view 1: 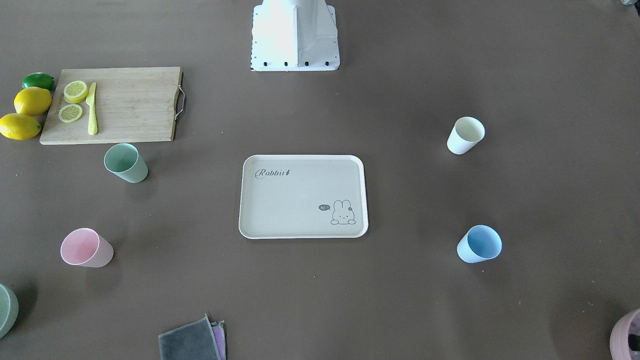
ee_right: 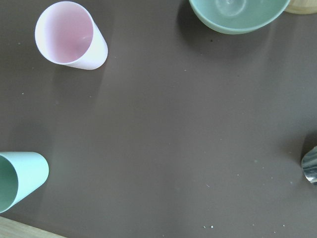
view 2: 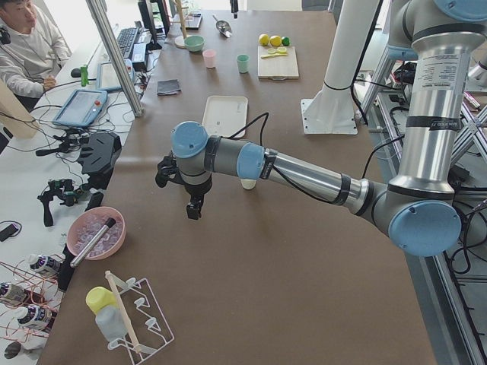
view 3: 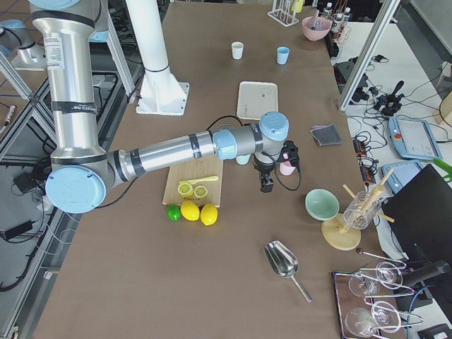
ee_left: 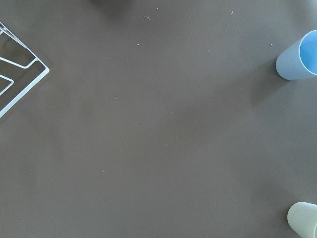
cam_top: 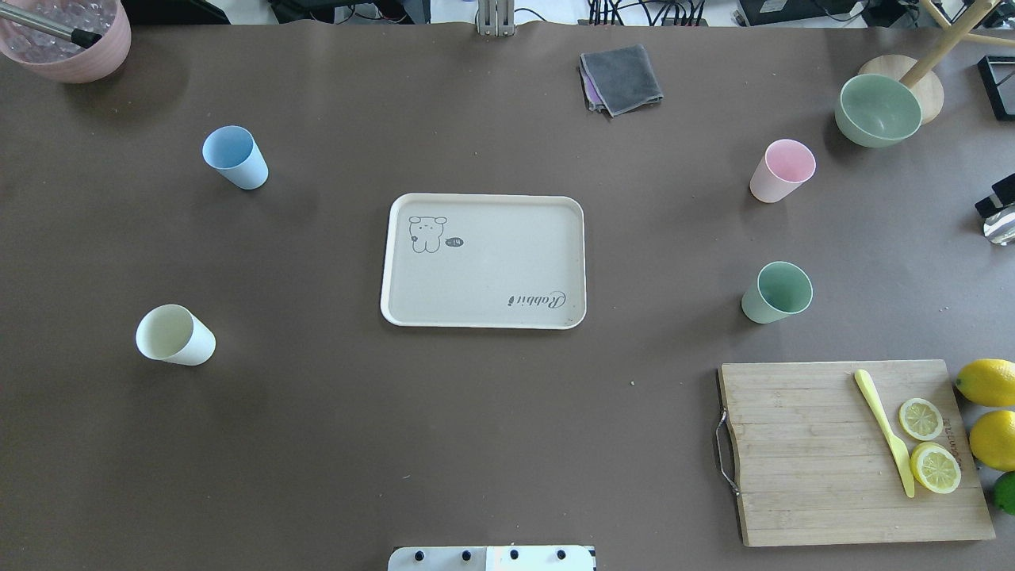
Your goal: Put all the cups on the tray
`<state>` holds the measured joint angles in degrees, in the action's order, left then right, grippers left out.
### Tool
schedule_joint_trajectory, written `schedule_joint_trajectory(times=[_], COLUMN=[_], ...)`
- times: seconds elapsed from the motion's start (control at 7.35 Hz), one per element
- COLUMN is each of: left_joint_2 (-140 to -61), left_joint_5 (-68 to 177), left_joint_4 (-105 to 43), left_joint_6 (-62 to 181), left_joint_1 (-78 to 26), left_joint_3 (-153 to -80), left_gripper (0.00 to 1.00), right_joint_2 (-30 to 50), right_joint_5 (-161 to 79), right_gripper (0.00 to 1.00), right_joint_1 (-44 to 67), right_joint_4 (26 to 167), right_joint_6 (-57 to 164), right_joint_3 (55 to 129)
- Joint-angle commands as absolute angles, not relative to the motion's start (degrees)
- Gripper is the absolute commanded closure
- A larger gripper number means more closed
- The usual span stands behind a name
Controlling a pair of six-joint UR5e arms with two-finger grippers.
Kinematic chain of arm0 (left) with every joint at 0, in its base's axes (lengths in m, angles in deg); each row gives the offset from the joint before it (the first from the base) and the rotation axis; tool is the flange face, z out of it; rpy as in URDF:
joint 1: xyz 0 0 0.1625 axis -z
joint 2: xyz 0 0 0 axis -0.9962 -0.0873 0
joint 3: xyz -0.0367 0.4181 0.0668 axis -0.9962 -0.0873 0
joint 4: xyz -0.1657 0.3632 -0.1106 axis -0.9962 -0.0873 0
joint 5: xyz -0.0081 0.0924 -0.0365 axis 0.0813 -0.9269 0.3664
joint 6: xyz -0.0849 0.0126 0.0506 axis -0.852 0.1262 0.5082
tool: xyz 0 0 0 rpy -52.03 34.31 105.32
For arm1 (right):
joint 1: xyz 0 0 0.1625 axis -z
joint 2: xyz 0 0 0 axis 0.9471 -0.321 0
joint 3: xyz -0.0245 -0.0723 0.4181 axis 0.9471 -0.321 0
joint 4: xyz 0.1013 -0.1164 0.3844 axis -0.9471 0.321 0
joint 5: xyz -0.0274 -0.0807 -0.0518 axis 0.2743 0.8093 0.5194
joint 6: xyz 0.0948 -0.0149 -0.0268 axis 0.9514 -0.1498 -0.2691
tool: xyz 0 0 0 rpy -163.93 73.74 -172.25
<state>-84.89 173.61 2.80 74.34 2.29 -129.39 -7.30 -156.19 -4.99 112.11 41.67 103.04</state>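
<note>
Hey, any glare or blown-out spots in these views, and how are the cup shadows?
Front-facing view: the white robot base is largely blown out, most of its surface detail lost. Overhead view: even light, only soft, faint shadows beside the pink cup and the blue cup. Right wrist view: sharp, with a bright glint on the metal object at the right edge.

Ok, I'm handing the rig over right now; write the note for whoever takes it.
Claws: the left claw and right claw both hang over the table, no cup in either; open or shut cannot be told.
The tray sits mid-table with nothing on it.
The light blue cup and cream cup stand on the robot's left of it; the pink cup and mint cup on its right.
Done: nothing placed.
Left: all four cups onto the tray.
</note>
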Motion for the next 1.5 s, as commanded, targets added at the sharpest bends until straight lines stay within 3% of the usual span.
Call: schedule_joint_trajectory(times=[0.0,0.68,1.36], left_joint_2=[-84.83,-84.83,-84.83], left_joint_5=[173.64,173.47,173.55], left_joint_4=[2.80,2.71,2.62], left_joint_6=[74.21,74.38,74.47], left_joint_1=[2.29,2.29,2.29], left_joint_3=[-129.39,-128.60,-127.72], left_gripper=[0.02,0.02,0.02], right_joint_2=[-4.47,0.46,0.64], right_joint_5=[-155.73,-150.47,-149.84], right_gripper=[0.00,0.02,0.08], right_joint_1=[0.84,12.98,17.30], right_joint_4=[112.14,112.05,112.23], right_joint_6=[45.66,55.32,55.88], right_joint_3=[103.76,103.24,101.13])
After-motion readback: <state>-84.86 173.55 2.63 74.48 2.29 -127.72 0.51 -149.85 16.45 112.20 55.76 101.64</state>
